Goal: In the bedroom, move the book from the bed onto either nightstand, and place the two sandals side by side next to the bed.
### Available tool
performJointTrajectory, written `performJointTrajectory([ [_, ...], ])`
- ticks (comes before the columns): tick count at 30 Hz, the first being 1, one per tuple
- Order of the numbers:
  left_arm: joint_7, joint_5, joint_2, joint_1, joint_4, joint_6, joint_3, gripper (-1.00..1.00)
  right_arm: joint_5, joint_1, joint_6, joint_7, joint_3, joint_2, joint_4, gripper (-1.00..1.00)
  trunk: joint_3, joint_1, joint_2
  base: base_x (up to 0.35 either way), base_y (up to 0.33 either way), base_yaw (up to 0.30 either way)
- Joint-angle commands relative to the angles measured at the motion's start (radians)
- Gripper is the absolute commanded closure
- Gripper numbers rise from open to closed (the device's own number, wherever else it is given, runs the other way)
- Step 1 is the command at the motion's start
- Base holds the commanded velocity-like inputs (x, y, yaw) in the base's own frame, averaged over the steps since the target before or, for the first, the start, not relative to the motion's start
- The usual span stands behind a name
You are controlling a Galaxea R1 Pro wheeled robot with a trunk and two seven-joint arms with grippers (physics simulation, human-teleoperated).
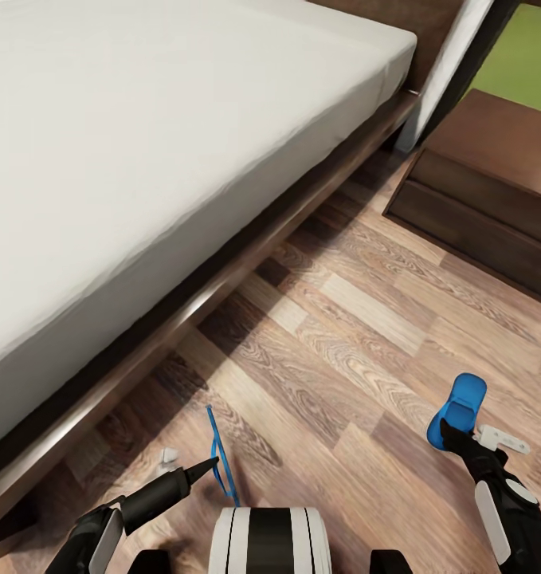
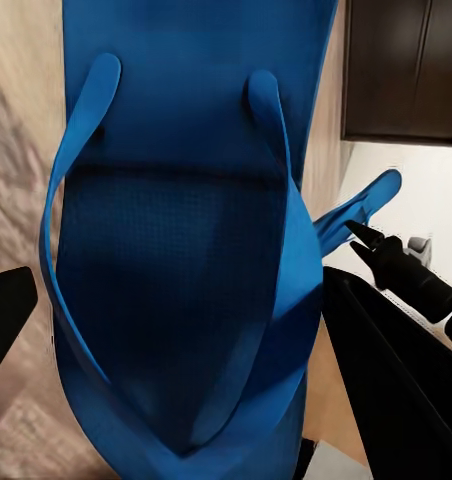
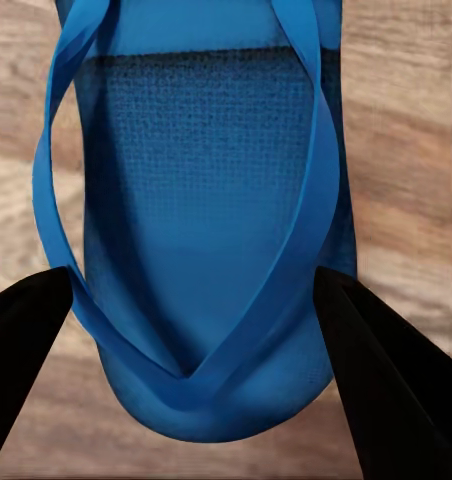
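A home bedroom is showing here: a large low bed with a plain light-grey mattress point(image 1: 143, 151) is sitting in a dark brown wooden frame point(image 1: 246, 255) on a wood-plank floor point(image 1: 342, 343), with a low dark-brown wooden nightstand with drawers point(image 1: 485, 191) standing near its head end.

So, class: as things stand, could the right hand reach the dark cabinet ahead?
Probably not: the right hand is shut on a blue sandal, and bare floor separates it from the cabinet.
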Motion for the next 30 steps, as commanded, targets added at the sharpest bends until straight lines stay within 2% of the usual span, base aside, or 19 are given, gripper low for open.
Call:
performJointTrajectory([
  [1,-0.002,0.004,0.0,0.0,0.0,0.009,0.001,1.0,-0.008,0.0,0.005,0.001,-0.001,0.0,-0.001,1.0,-0.001,0.0,0.0,0.0,0.0,-0.257],
  [20,0.003,0.005,0.0,0.0,-0.001,0.01,0.001,1.0,-0.008,0.0,0.004,0.001,-0.001,0.0,-0.001,1.0,-0.001,0.0,0.0,0.0,0.0,-0.274],
  [27,0.004,0.005,0.001,0.0,0.0,0.01,0.001,1.0,-0.008,0.0,0.004,0.001,-0.001,0.001,-0.001,1.0,-0.001,0.0,0.0,0.0,0.0,-0.07],
  [30,0.004,0.005,0.0,0.0,0.0,0.01,0.001,1.0,-0.008,0.0,0.004,0.002,-0.001,0.0,-0.001,1.0,0.011,-0.002,0.001,0.0,0.0,-0.007],
])
